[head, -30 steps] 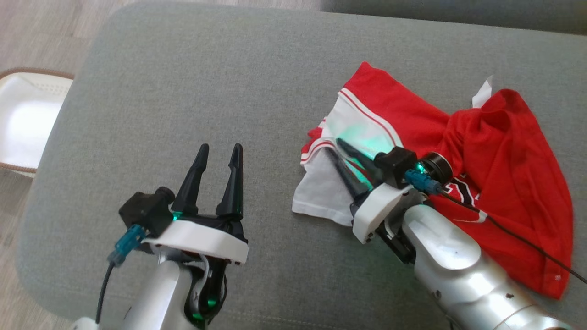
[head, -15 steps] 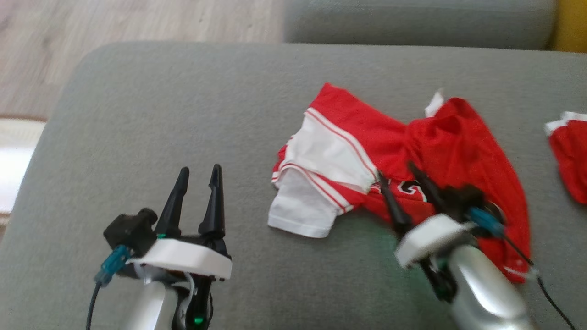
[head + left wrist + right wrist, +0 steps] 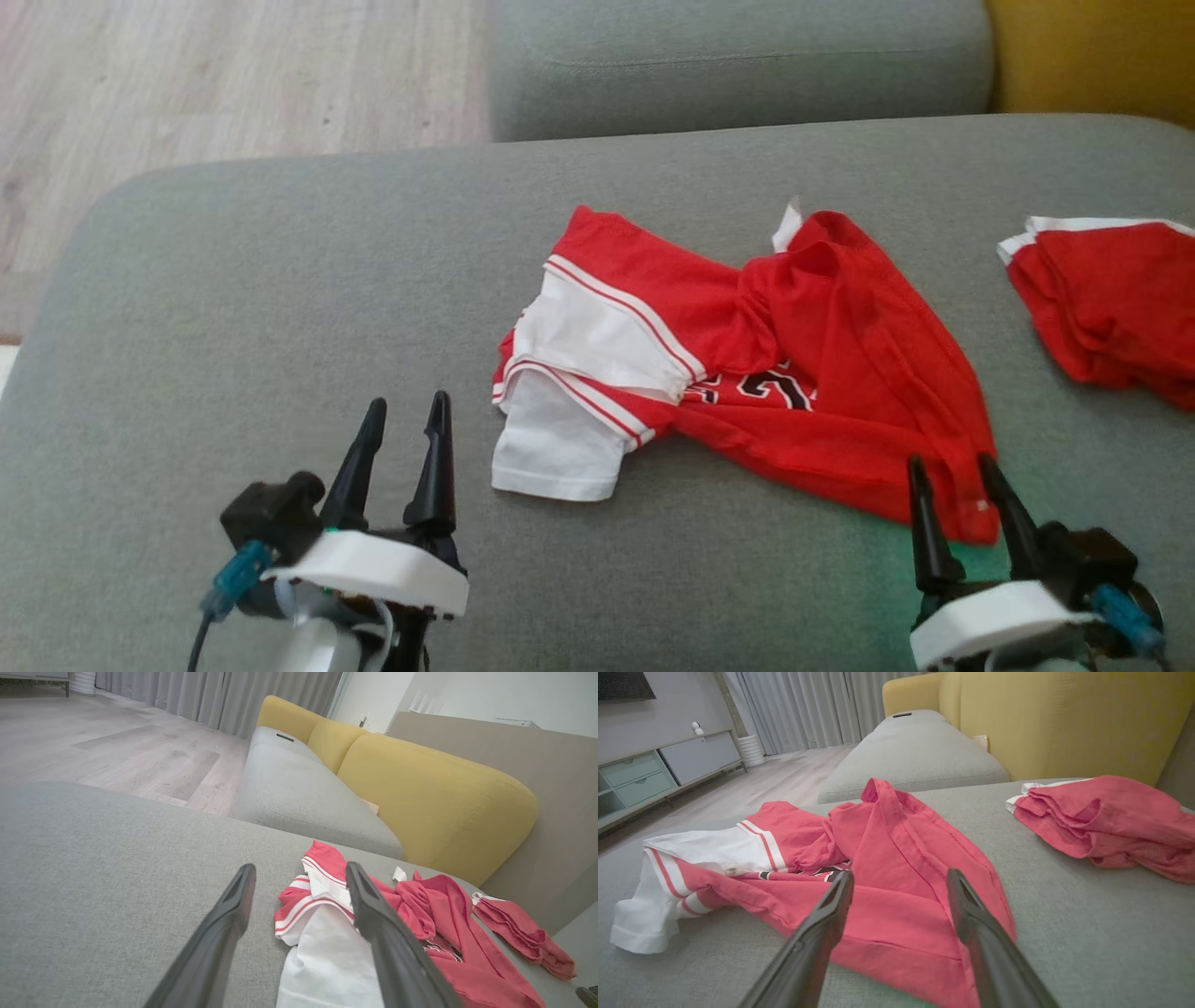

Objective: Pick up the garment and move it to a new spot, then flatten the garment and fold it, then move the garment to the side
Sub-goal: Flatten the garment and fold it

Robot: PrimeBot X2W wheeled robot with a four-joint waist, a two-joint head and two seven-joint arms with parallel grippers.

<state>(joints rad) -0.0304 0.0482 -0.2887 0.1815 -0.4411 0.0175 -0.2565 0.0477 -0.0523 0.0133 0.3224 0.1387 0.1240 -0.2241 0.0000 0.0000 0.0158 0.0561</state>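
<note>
Fabric is found just ahead of the right gripper (image 3: 948,460), whose fingers are spread with nothing held. The hem of the crumpled red-and-white jersey (image 3: 840,355) is seen just beyond its tips. The left gripper (image 3: 407,401) is likewise parted and empty, and the jersey's white sleeve (image 3: 551,448) is laid ahead to its right on the grey cushion (image 3: 233,308). Farther beyond the right gripper, to its right, a folded red garment (image 3: 1102,299) is seen. A pinch at the hem alone is judged risky: bunched layers could be dragged, twisted or dropped when lifted.
</note>
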